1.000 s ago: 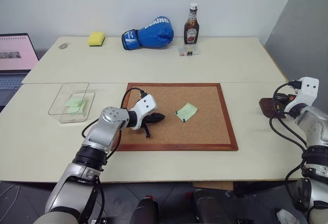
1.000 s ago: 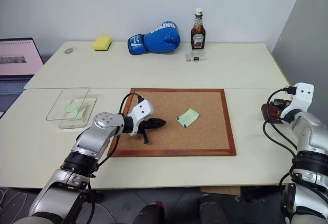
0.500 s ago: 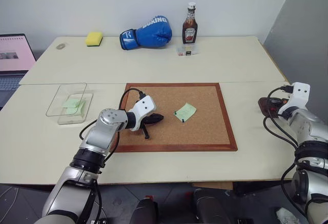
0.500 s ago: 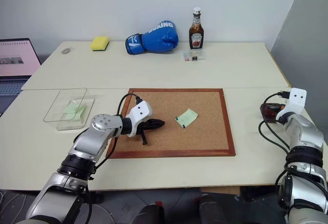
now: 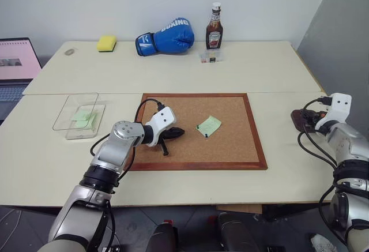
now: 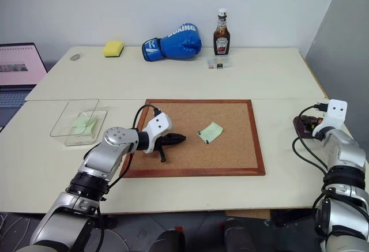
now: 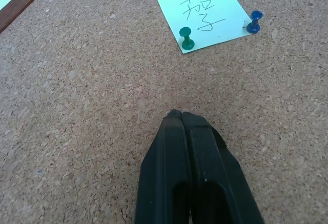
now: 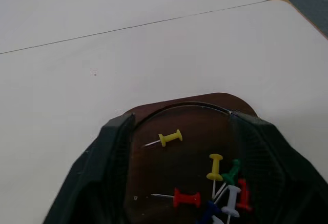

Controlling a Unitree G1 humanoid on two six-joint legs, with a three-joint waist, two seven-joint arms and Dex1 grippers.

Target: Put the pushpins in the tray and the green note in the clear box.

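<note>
Dark brown tray: the small shallow rounded tray (image 8: 184,147) lies at the desk's right edge and holds loose pushpins (image 8: 215,180) with yellow, red, green, white and blue heads; one yellow pin (image 8: 169,138) lies apart from the cluster.
Right gripper: the right gripper (image 8: 182,178) hangs over the tray, its black fingers (image 8: 105,167) spread wide on either side, clasping nothing.
Clear box: the shallow transparent plastic box (image 5: 64,127) sits near the desk's left edge with pale green paper sheets (image 5: 82,116) inside.
Cork board: the wood-framed cork board (image 5: 230,148) lies at the desk's front middle.
Green note: the pale yellow-green square note (image 5: 209,126) lies on the board right of centre, pinned by a green pushpin (image 7: 187,38) and a blue pushpin (image 7: 253,22) at its near corners.
Left gripper: the left gripper (image 7: 179,115) rests over the cork near the note, fingers pressed together, empty.
</note>
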